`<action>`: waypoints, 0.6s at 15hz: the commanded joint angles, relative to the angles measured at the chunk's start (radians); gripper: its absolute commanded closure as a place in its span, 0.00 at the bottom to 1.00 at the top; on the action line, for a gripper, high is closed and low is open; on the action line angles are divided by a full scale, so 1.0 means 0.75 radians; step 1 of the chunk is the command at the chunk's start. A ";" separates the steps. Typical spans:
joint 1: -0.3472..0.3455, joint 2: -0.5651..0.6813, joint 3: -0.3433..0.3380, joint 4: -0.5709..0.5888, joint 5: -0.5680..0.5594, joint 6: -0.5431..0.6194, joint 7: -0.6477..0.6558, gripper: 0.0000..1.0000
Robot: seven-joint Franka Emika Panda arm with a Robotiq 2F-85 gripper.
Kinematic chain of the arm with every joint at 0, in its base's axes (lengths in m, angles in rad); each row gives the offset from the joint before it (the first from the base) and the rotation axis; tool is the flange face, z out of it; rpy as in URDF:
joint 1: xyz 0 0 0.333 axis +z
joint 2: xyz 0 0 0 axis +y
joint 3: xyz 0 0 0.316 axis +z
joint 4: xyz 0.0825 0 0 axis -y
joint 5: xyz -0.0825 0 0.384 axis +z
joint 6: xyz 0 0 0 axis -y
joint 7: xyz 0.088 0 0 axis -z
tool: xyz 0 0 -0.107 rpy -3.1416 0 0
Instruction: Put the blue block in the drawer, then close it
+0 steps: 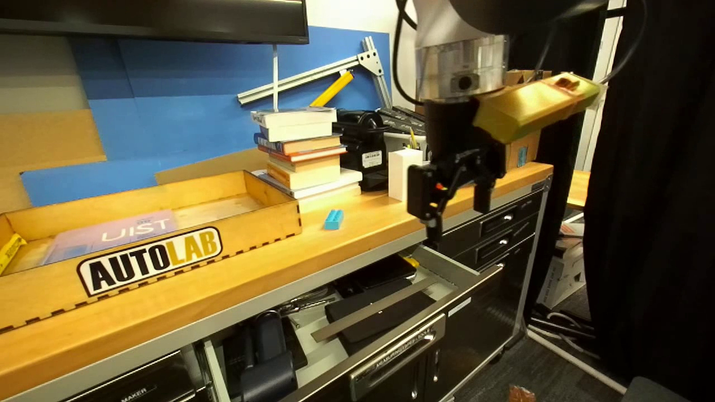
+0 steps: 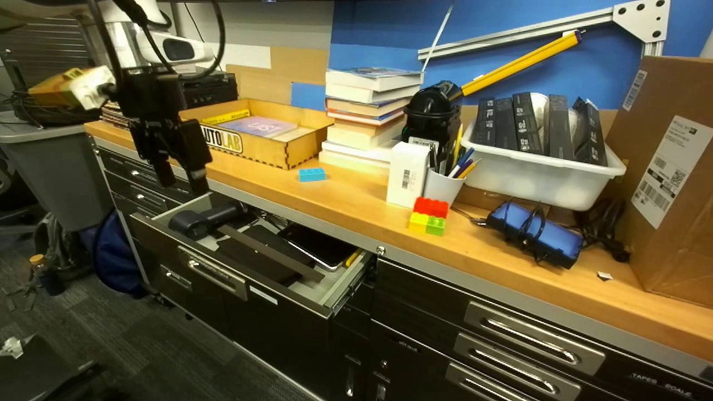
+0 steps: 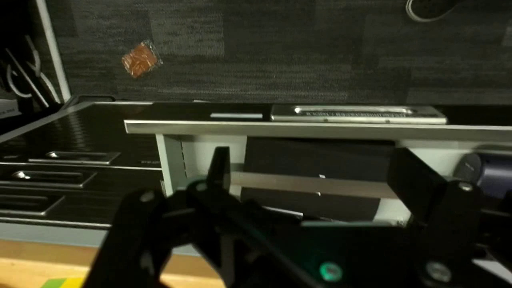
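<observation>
The blue block (image 1: pixel 333 219) lies on the wooden worktop between the AUTOLAB tray and the open drawer. It also shows in an exterior view (image 2: pixel 312 175); it is out of view in the wrist view. The drawer (image 1: pixel 463 287) is pulled out, its black front and silver handle standing off the cabinet; its front edge shows in the wrist view (image 3: pixel 340 130) and in an exterior view (image 2: pixel 278 298). My gripper (image 1: pixel 458 215) is open and empty, fingers pointing down above the drawer, apart from the block. Its spread fingers show in the wrist view (image 3: pixel 310 168) and an exterior view (image 2: pixel 182 177).
The drawer holds dark flat items, a divider bar (image 2: pixel 267 250) and a dark tool (image 2: pixel 206 220). On the worktop are the wooden tray (image 1: pixel 257 223), stacked books (image 1: pixel 307 151), a white box (image 2: pixel 405 175), coloured bricks (image 2: pixel 429 214) and a white bin (image 2: pixel 540 178).
</observation>
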 commanded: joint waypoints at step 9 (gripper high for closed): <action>0.050 0.779 0.153 0.615 -0.154 0.295 0.807 0.00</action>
